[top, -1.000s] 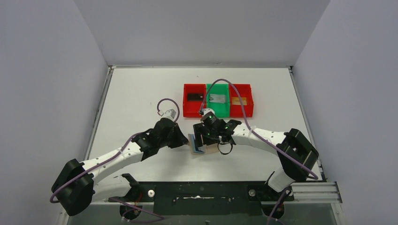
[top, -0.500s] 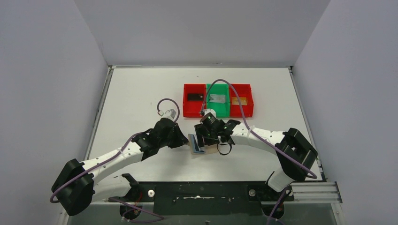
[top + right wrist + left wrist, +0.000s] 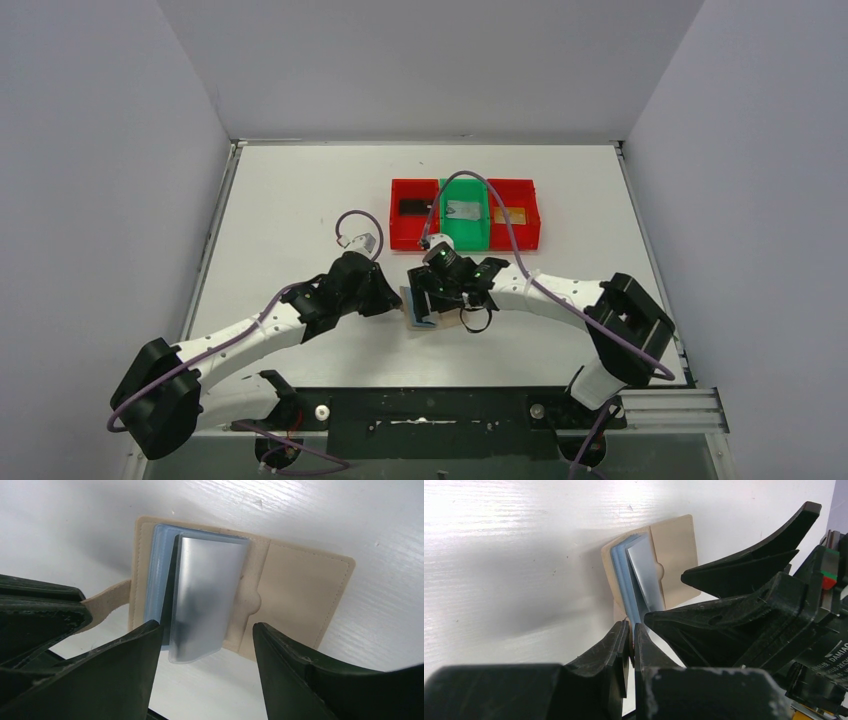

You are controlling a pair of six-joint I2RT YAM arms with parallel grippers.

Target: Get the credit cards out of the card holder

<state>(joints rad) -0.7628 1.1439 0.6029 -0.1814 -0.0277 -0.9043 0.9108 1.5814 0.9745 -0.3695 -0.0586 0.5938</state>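
White lettering on a label (image 3: 824, 656) by the right gripper (image 3: 206, 626), only partly legible. White table (image 3: 300, 200), pale grey walls (image 3: 100, 150). At the far side, left red bin (image 3: 398, 236) with black card (image 3: 413, 207), green bin (image 3: 465, 238) with silver-grey card (image 3: 463, 210), right red bin (image 3: 522, 236) with gold-orange card (image 3: 510, 215). Near the arms, card holder (image 3: 300, 595) lying open on the table, blue sleeves (image 3: 205, 595) fanned up. Left gripper (image 3: 630, 642) jaws pressed together on its tab (image 3: 107, 597); right gripper jaws spread wide above it.

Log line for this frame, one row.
wallet: open on table | left hand: shut on its tab | right hand: open, straddling clear sleeves | black card, grey card, gold card: in bins
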